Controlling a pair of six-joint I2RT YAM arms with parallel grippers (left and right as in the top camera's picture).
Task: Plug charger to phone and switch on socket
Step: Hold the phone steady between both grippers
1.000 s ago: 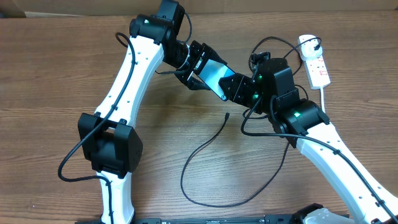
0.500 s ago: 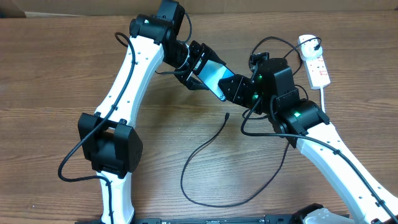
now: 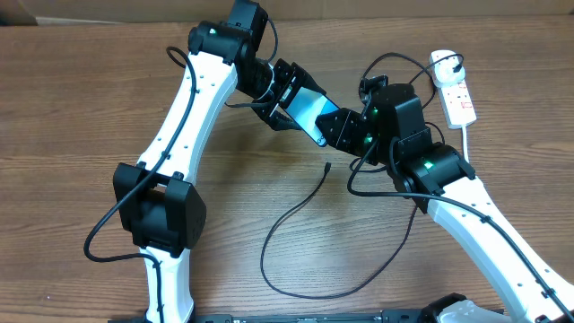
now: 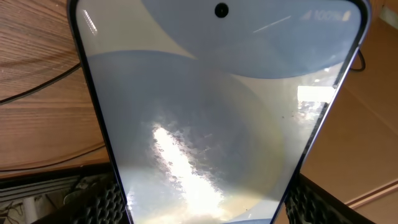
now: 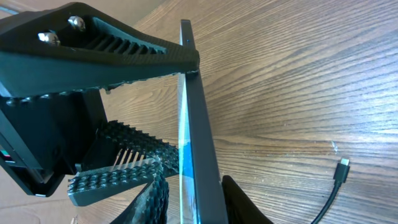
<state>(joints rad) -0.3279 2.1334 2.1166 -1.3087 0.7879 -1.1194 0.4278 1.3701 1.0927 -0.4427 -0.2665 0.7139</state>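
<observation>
The phone (image 3: 308, 105), its blue screen lit, is held off the table between both grippers. My left gripper (image 3: 283, 97) is shut on its upper-left end; in the left wrist view the phone (image 4: 211, 112) fills the frame between the finger pads (image 4: 205, 208). My right gripper (image 3: 334, 127) is closing on its lower-right end; the right wrist view shows the phone (image 5: 198, 124) edge-on between the fingers (image 5: 196, 202). The charger cable's small tip (image 3: 326, 167) lies loose on the table below the phone, also in the right wrist view (image 5: 341, 169). The white socket (image 3: 456, 90) lies at the far right with a black plug (image 3: 446, 65) in it.
The black cable (image 3: 269, 256) loops across the table's front middle and runs back under the right arm. The socket's thick white cord (image 3: 466, 139) trails down beside the right arm. The wooden table (image 3: 72, 108) carries nothing else in view.
</observation>
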